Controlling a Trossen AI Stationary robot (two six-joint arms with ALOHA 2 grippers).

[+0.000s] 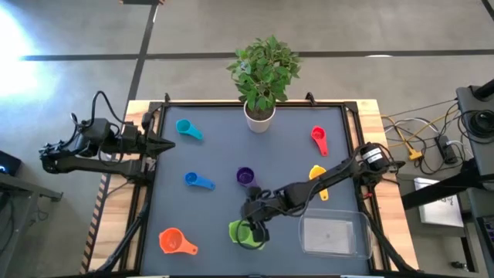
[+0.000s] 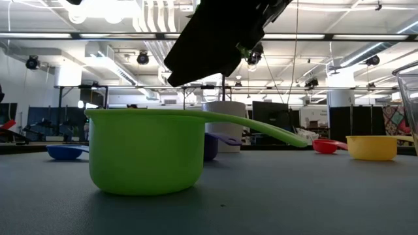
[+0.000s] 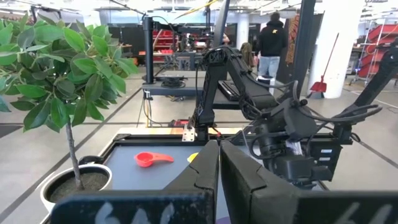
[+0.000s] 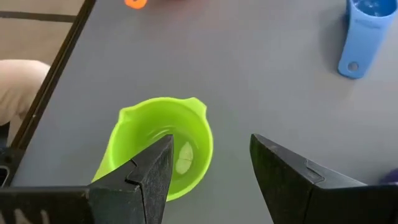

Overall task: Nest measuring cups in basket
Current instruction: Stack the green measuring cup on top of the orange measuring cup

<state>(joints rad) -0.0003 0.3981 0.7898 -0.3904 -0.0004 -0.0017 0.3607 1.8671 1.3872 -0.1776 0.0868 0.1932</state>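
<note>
The green measuring cup (image 1: 247, 234) stands upright on its base near the table's front edge, its handle (image 2: 261, 127) sticking out level. My right gripper (image 4: 211, 155) hovers open just above it (image 2: 215, 39), one finger over the bowl (image 4: 163, 146), the other over bare table beside it. The teal (image 1: 187, 129), blue (image 1: 199, 181), purple (image 1: 245, 176), red (image 1: 319, 139), yellow (image 1: 318, 176) and orange (image 1: 176, 242) cups lie scattered on the mat. The clear basket (image 1: 333, 235) sits at the front right. My left gripper (image 1: 166, 144) waits shut at the table's left edge.
A white pot with a leafy plant (image 1: 260, 116) stands at the middle of the far edge. Free mat lies between the green cup and the basket. A person stands in the room well beyond the table (image 3: 272, 40).
</note>
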